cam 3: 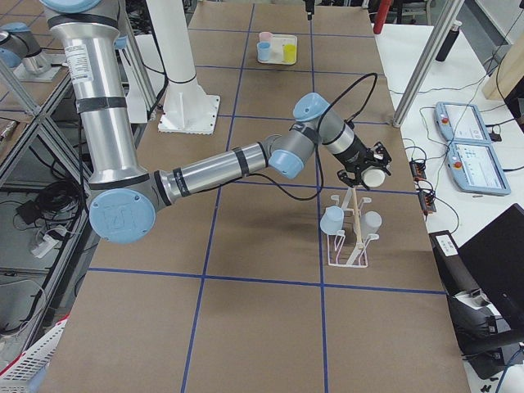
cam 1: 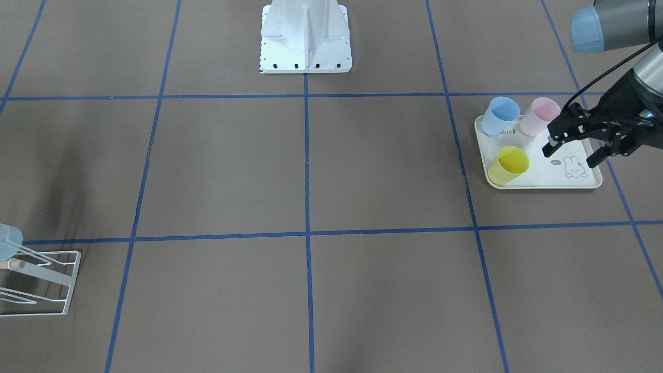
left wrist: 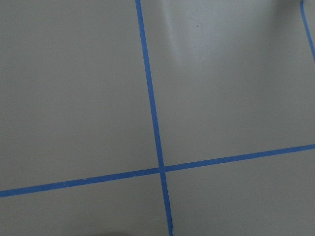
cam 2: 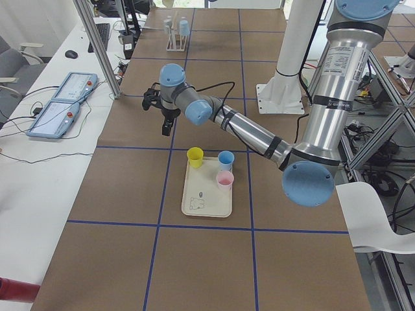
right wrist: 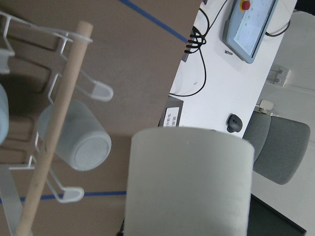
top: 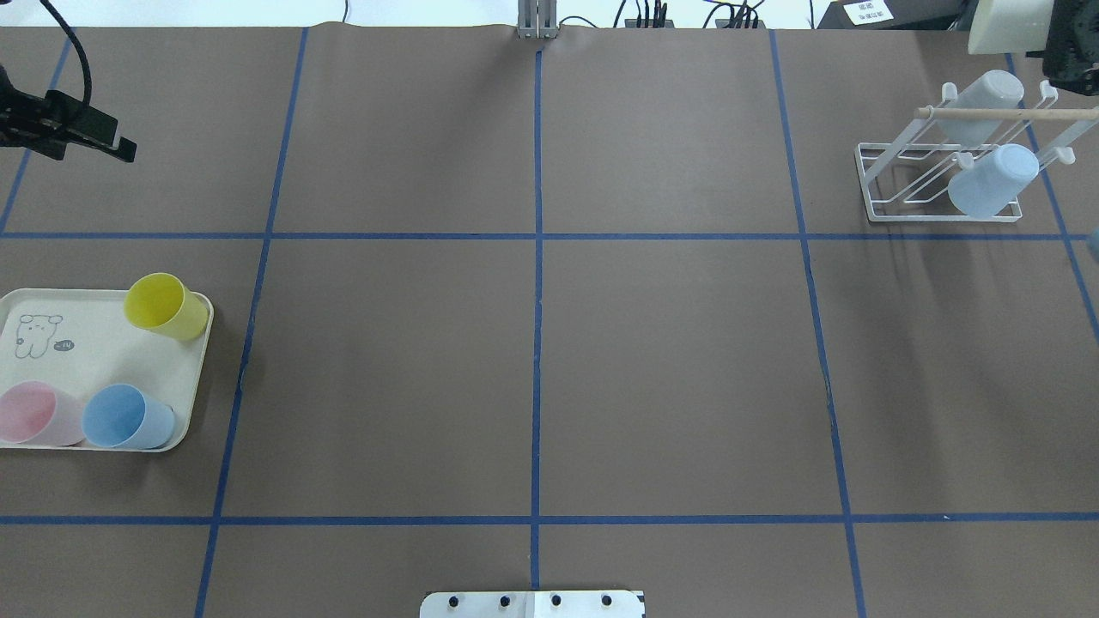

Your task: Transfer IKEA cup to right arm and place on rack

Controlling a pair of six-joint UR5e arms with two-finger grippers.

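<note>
My right gripper (cam 3: pixel 370 170) is shut on a cream-white IKEA cup (right wrist: pixel 189 182), held in the air just beyond the white wire rack (top: pixel 889 184). The cup also shows at the top right of the overhead view (top: pixel 1006 24). The rack has a wooden dowel (right wrist: pixel 55 128) and carries two pale blue cups (top: pixel 992 180) (top: pixel 979 105). My left gripper (cam 1: pixel 570 154) is open and empty, hovering off the far side of the rabbit-print tray (cam 1: pixel 544 178).
The tray holds a yellow cup (top: pixel 167 306), a blue cup (top: pixel 127 416) and a pink cup (top: pixel 39 414), all upright. The robot's white base (cam 1: pixel 305 39) stands at mid table. Operator pendants (cam 3: pixel 471 155) lie on the white bench beyond the rack.
</note>
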